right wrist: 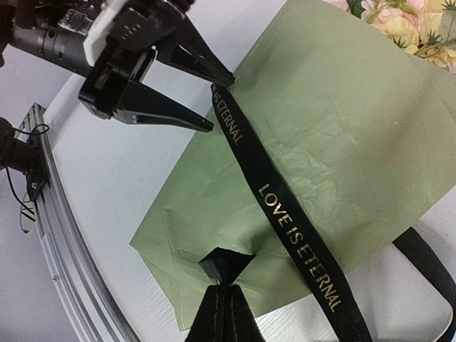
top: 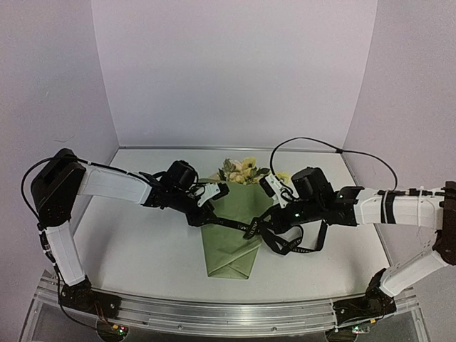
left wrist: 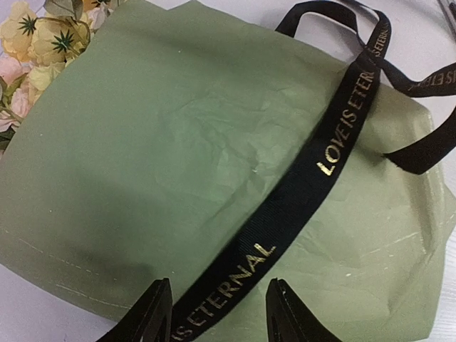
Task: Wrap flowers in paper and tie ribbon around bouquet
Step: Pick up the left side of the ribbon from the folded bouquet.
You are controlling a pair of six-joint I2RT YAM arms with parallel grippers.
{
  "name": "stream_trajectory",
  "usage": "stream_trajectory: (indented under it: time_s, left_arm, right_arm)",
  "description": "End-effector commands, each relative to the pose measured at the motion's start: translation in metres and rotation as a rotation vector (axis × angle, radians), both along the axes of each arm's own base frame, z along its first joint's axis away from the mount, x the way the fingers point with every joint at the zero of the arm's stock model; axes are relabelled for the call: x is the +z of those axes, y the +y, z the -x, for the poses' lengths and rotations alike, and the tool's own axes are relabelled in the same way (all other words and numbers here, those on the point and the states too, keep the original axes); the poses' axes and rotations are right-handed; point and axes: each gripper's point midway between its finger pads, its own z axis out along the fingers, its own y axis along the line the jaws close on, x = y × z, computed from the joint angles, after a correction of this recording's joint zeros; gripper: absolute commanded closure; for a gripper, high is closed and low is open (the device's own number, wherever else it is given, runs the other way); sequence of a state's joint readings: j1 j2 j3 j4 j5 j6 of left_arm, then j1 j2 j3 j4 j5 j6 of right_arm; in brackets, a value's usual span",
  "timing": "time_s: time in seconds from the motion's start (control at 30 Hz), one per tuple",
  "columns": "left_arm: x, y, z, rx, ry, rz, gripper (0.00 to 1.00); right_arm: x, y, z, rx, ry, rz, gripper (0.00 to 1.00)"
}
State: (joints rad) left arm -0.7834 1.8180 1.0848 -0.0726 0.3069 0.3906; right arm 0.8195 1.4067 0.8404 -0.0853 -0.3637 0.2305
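Black ribbon (right wrist: 285,214) stretched across the bouquet (top: 228,253), knot not yet tied
The bouquet lies on the tabletop (top: 142,249), flowers (top: 242,169) at the far end. The right claw (right wrist: 226,281) is pressed together on a fold of ribbon, probably to hold it taut over the paper (right wrist: 342,128); the left claw (right wrist: 221,102) stands spread about the ribbon at the paper's left edge, gripping nothing

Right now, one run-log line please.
left gripper: open, astride ribbon | right gripper: shut on ribbon | bouquet: wrapped, ribbon laid across
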Motion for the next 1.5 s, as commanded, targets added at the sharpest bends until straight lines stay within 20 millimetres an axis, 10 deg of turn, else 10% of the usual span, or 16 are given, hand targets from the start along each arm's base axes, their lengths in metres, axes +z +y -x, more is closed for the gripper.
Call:
stream_trajectory:
  time_s: [0.0,0.87,1.13,1.47]
  left_arm:
    - [0.012,-0.011,-0.017,-0.07,-0.074,-0.001,0.53]
    - [-0.024,-0.019,-0.009,-0.136,0.026,-0.045,0.63]
    - [-0.002,-0.031,-0.019,-0.113,-0.001,0.024,0.99]
    - [0.039,-0.038,-0.02,-0.116,0.028,0.157,1.0]
  right_arm:
    - [0.038,-0.002,-0.01,-0.04,-0.062,-0.051,1.0]
    - [0.072,-0.008,-0.033,-0.075,-0.116,-0.075,1.0]
    - [0.083,-0.009,-0.046,-0.087,-0.11,-0.101,1.0]
    - [0.109,0.03,-0.045,0.076,0.022,-0.32,1.0]
